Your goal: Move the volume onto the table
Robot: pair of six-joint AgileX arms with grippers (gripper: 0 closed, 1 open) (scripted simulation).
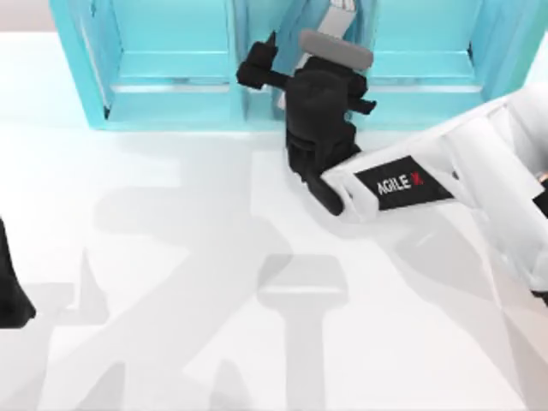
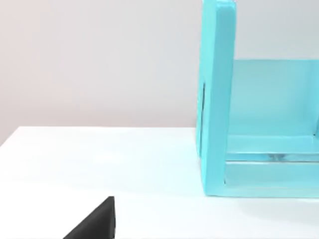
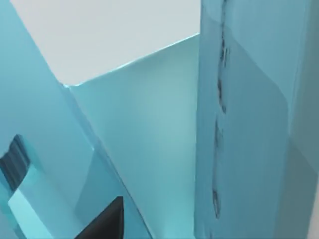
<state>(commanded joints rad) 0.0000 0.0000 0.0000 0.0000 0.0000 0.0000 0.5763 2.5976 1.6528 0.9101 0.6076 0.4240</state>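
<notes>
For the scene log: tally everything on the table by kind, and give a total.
Light-blue shelf unit: 1
White volume, in the middle compartment: 1
AgileX arms: 2, the right gripper at the shelf, the left gripper parked at the table's left edge
Total: 4

Right arm reaching out long, left arm parked at the edge.

Stretching in from the top view's right, white link angling down and leftward, black wrist bending toward the far middle of the scene. Poking the right gripper (image 1: 291,73) forward at the far end of that wrist, one dark finger (image 1: 257,68) jutting out to the left; finger spread too hidden to call. Showing one dark fingertip (image 3: 107,221) low in the right wrist view. Sitting back at the near left edge, left gripper (image 1: 13,295) barely peeking in, one dark corner (image 2: 97,221) creeping into its own wrist view.
</notes>
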